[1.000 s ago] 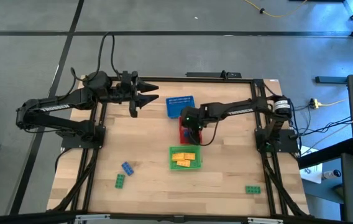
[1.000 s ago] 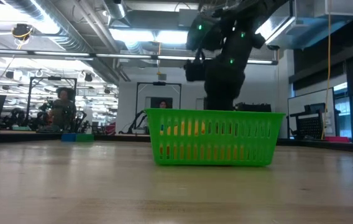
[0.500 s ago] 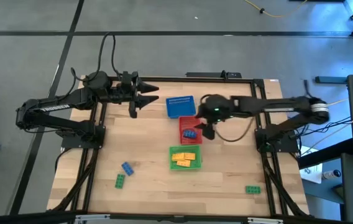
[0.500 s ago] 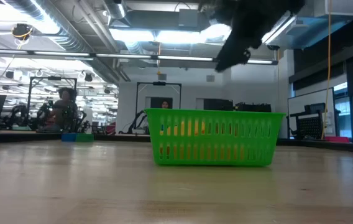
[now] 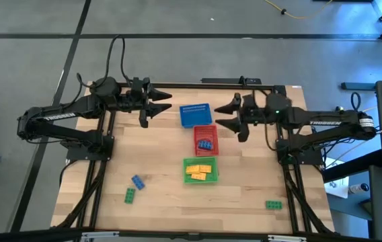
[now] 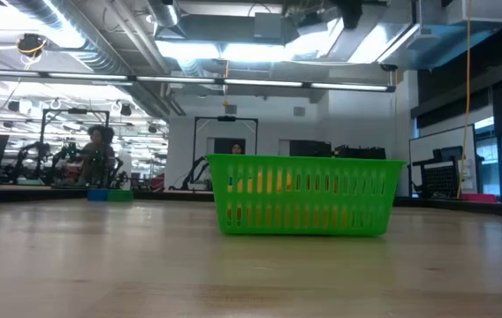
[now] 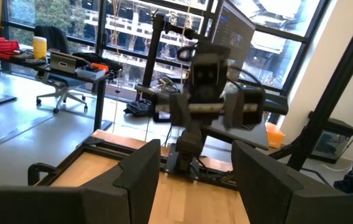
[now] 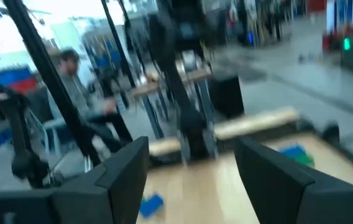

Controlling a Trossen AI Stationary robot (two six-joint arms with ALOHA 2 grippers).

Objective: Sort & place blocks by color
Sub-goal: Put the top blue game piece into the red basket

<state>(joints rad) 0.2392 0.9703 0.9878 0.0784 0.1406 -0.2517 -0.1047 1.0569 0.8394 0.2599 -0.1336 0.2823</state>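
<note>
In the high view my left gripper [image 5: 169, 101] hovers open over the far left of the table. My right gripper [image 5: 220, 115] is open too, held level just right of the blue basket [image 5: 195, 114], pointing toward the table's left. Both wrist views show empty open fingers: left gripper [image 7: 195, 180], right gripper [image 8: 195, 180]. Blue blocks [image 5: 206, 144] lie in the red basket [image 5: 205, 132]. Yellow blocks [image 5: 199, 171] lie in the green basket [image 5: 200, 162], also seen through the green basket's [image 6: 304, 208] mesh. A blue block [image 5: 138, 181] and two green blocks [image 5: 130, 195] [image 5: 274, 204] lie on the table.
The three baskets stand in a row from far to near at the table's middle. Black frame rails [image 5: 103, 168] run along the left and right sides. Bare wood lies between the loose blocks near the front edge. People show in the room beyond the table [image 6: 96, 155].
My right gripper has risen from over the red basket, drawn back toward the table's far right and tipped up to level, pointing left. The blue blocks in the red basket have come into view. In the low view the arm has left the space above the green basket.
</note>
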